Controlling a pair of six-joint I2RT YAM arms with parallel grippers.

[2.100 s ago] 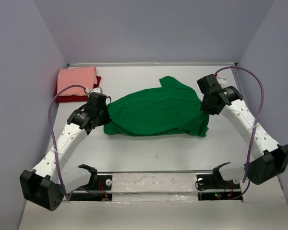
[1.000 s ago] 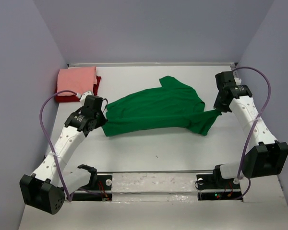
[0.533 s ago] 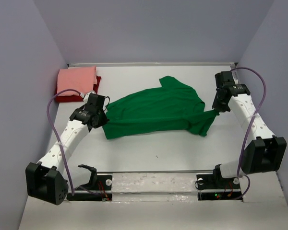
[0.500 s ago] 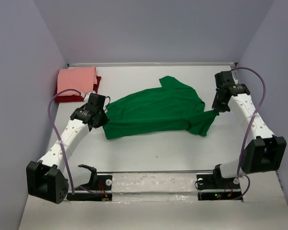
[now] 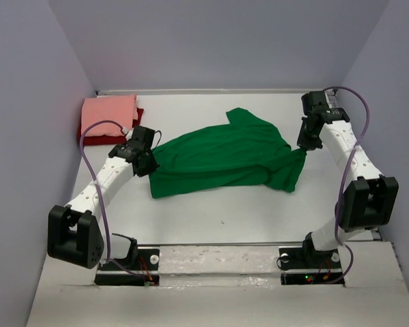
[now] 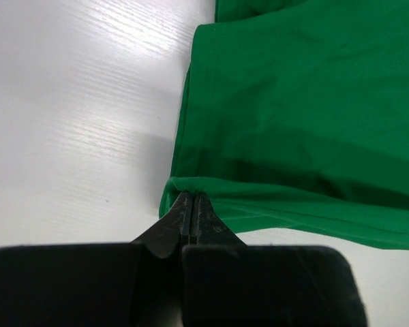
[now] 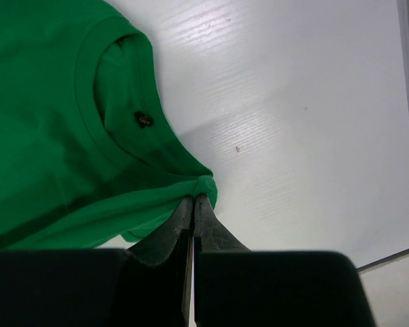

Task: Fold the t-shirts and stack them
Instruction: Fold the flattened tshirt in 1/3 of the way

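Right gripper (image 5: 304, 148) had shifted up-frame. I noted each gripper clamped on an opposite end of the bright green cloth t-shirt (image 5: 221, 158), which lay mid-frame, long axis left-to-right, equally near both.

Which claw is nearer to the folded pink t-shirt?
Left. The left claw pinches the green t-shirt at its edge, close to the pink t-shirt; the right claw pinches the opposite edge, far across the table.
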